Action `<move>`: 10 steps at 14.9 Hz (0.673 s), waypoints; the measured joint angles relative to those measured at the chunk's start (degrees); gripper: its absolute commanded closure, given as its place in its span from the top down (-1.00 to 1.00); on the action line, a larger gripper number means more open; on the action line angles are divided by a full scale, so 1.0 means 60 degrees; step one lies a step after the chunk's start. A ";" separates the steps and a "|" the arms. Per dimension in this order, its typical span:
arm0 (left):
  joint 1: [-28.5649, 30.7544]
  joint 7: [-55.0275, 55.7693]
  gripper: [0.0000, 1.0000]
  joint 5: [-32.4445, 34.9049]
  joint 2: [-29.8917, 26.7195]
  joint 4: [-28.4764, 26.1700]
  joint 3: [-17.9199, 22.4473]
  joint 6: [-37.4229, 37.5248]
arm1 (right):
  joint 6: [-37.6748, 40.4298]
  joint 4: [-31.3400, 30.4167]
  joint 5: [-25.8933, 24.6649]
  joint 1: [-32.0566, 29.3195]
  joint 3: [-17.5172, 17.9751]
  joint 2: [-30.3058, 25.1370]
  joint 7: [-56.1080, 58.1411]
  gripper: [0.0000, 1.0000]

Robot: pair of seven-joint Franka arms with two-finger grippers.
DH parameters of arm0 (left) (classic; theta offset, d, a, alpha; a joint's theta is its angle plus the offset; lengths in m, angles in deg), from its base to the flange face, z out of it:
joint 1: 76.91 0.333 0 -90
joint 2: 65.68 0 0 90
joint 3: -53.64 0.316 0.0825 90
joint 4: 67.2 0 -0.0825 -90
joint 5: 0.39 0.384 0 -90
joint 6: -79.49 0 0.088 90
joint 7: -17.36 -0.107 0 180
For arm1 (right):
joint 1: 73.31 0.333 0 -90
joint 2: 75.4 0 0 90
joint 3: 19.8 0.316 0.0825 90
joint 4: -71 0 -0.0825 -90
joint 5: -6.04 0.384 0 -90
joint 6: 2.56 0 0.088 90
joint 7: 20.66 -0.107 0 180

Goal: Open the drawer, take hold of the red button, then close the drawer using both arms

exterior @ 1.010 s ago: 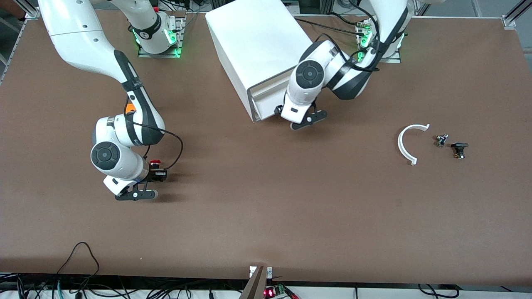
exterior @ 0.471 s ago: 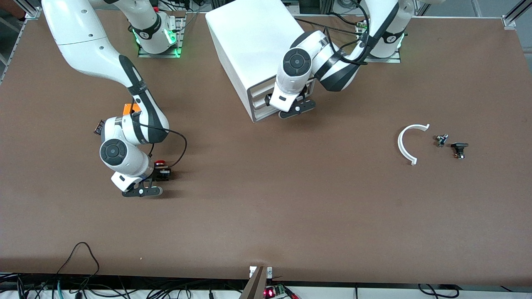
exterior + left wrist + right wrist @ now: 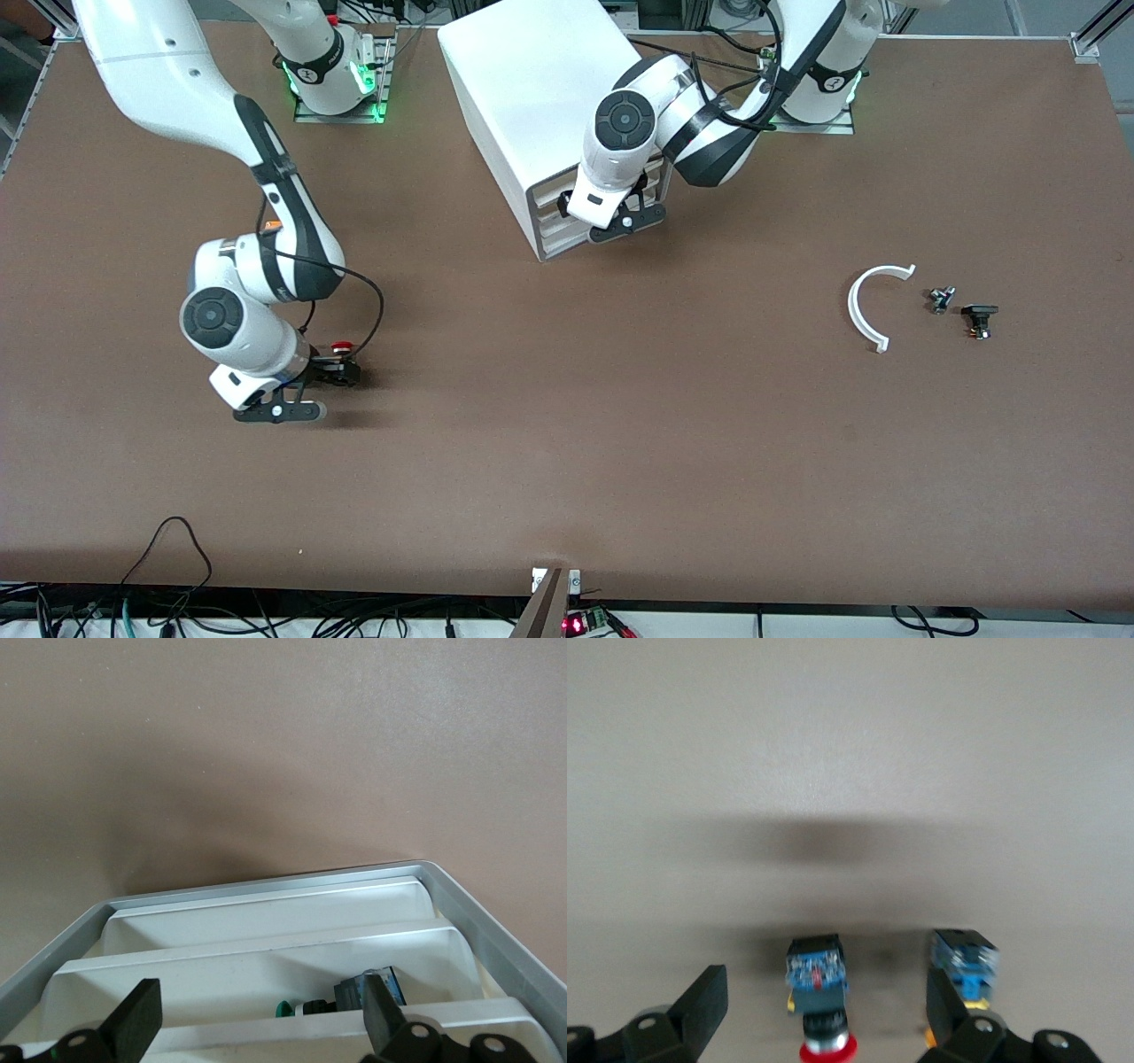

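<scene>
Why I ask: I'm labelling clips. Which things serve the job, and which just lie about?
Job: drawer; red button; left claw, open at the cabinet; right claw, open over the red button.

Lying about: yellow button; white arc; two small dark parts.

white curved piece (image 3: pixel 866 306) | two small parts (image 3: pixel 941 299), (image 3: pixel 979 319) beside it | table (image 3: pixel 620 443)
</scene>
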 measured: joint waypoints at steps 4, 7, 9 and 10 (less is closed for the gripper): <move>0.0001 0.0001 1.00 0.0000 -0.0003 -0.0001 -0.0007 0.0004 | 0.2249 0.1309 0.0001 0.0001 0.0048 -0.0695 -0.0006 0.99; 0.0044 0.0001 1.00 0.0000 -0.0015 0.0009 -0.0010 0.0146 | 0.2870 0.1849 0.0132 -0.0011 0.0041 -0.1079 0.0060 0.99; 0.0231 -0.0001 1.00 0.0000 -0.0084 0.0166 -0.0010 0.0569 | 0.3199 0.1941 0.0539 -0.0093 -0.0019 -0.1488 0.0372 0.99; 0.0412 -0.0012 1.00 0.0000 -0.0142 0.0377 -0.0004 0.0963 | 0.3447 0.1948 0.0771 -0.0185 -0.0077 -0.1723 0.0576 0.99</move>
